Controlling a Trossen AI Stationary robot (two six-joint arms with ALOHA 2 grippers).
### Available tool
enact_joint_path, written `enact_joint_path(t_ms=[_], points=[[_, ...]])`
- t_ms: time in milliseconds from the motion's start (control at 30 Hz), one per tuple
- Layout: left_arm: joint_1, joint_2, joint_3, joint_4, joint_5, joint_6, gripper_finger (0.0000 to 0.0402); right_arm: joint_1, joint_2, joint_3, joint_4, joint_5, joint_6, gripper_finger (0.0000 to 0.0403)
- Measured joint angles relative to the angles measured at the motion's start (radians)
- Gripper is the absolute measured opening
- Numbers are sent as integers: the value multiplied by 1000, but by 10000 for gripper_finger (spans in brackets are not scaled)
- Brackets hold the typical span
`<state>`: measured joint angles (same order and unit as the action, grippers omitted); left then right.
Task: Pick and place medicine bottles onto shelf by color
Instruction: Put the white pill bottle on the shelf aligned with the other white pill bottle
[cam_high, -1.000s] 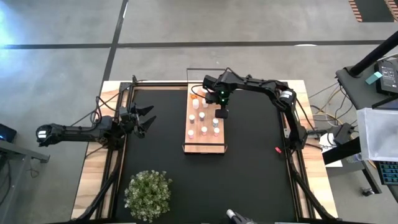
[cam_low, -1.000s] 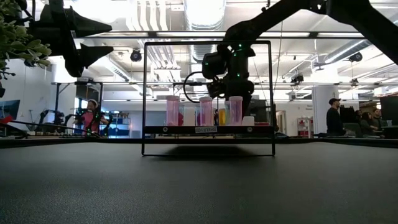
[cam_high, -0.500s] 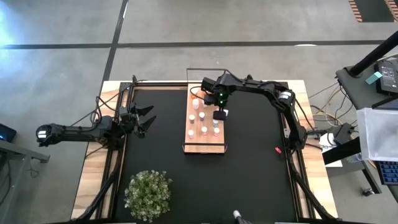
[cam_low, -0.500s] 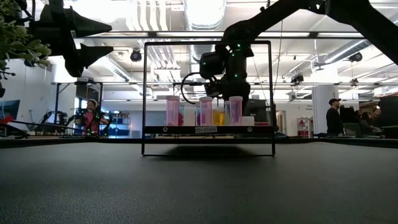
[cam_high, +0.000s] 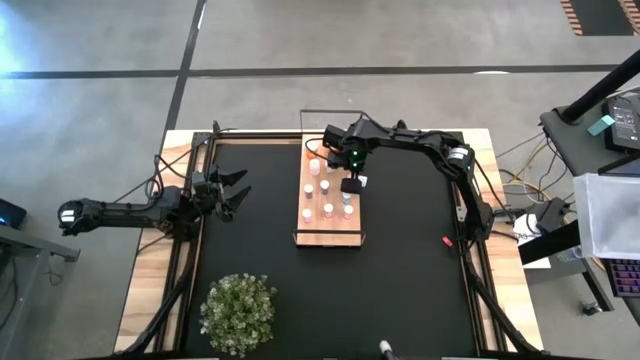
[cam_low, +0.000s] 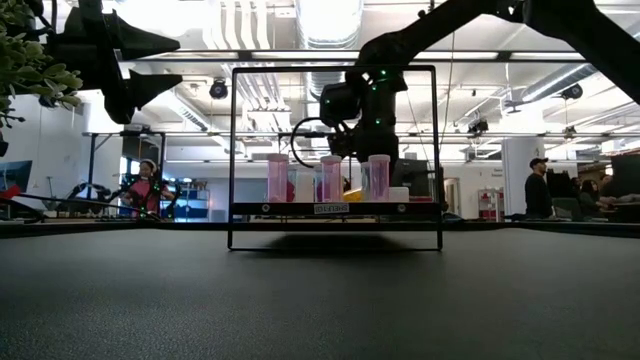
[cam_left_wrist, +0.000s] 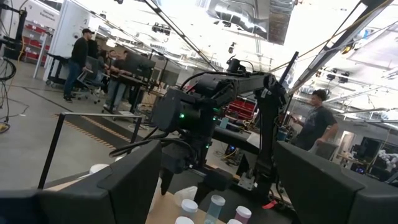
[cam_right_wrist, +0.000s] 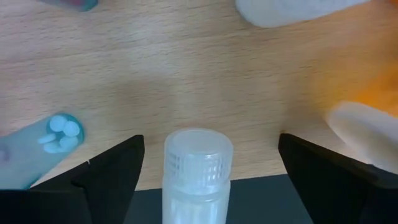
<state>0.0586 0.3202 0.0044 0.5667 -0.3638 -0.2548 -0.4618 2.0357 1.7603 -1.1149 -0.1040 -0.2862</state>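
You get the room only in the low and left wrist views: a bright hall with ceiling ducts and blurred people standing at benches far behind. The surface, a black mat on a wood-edged top, shows whole from above, with a plant at its near left corner, and that plant is cut off at the low view's left edge. The shelf lies in the mat's far middle; level with the surface you see its thin black frame and the bottles in a row, the pink ones in front hiding those behind, so you cannot count them there. The right arm covers the shelf's far right part from above, and the right end effector hangs there with its jaws spread wide around a clear white-capped bottle without touching it; that bottle's base is cut off in the wrist view, and its neighbours are blurs of blue and orange. The left end effector waits wide apart, empty, over the mat's left edge.
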Motion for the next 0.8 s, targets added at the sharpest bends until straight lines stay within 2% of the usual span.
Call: enact_joint_path(t_ms=[233,800], points=[[0,0,0,0,0,0,295,-1,-9,-2,-2,2,8,319],[0,0,0,0,0,0,295,-1,-16,-2,-10,1,117,169]])
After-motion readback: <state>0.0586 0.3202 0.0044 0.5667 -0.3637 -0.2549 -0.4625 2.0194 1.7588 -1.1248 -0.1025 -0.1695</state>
